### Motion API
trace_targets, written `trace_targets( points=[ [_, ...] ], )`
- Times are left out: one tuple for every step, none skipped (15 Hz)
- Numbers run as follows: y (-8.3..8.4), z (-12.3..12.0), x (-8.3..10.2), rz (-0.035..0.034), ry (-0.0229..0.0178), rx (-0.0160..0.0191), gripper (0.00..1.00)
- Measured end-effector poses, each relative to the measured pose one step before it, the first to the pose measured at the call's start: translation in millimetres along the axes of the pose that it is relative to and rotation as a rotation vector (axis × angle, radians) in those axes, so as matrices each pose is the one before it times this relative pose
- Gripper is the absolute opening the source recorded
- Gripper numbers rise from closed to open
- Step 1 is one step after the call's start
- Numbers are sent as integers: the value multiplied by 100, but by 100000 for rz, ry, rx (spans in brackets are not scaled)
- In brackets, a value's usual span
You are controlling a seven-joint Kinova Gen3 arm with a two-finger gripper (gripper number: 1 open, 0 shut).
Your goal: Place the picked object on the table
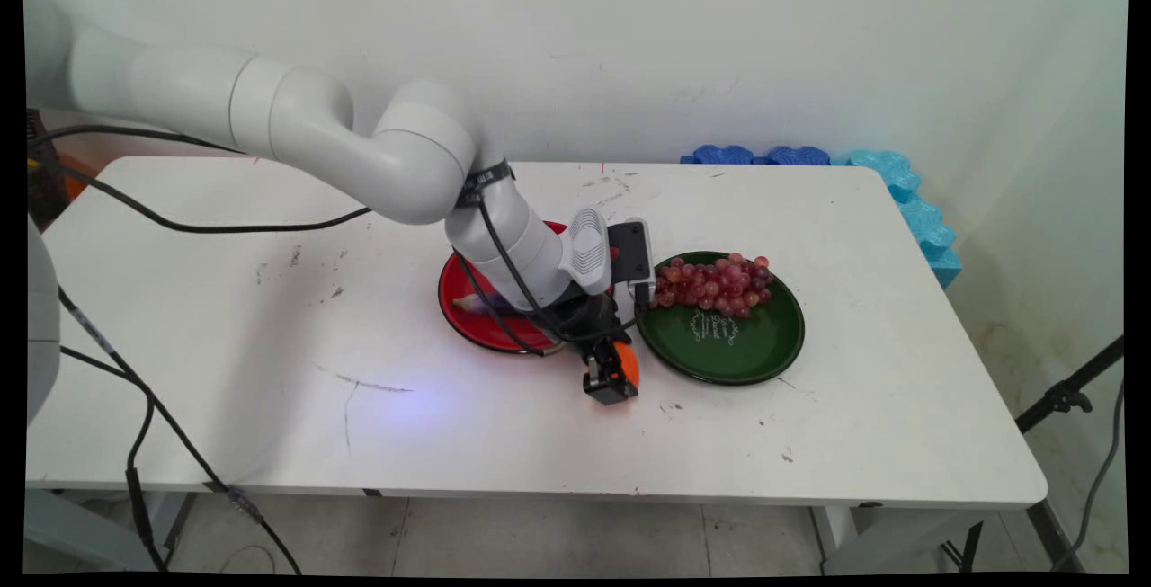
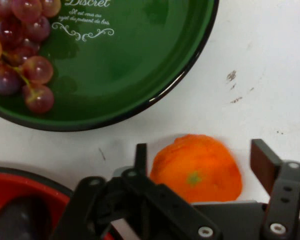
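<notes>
Claw (image 2: pixel 200 165) low over the desk (image 1: pixel 270 371), fingers apart, straddling an orange fruit (image 2: pixel 196 167) that sits on the desk between them; small gaps show on both sides. Just beyond: green plate (image 2: pixel 140 75), lettered "Discret" above smaller script I cannot read, holding red grapes (image 2: pixel 20 55). Red plate (image 1: pixel 463 304) to the claw's other side, something dark on it.
</notes>
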Motion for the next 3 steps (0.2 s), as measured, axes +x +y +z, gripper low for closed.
trace_targets(
  points=[
    [-15, 78, -137, 763, 195, -67, 100],
    [7, 21, -88, 974, 400, -143, 100],
    [10, -59, -32, 692, 411, -170, 100]
  ],
)
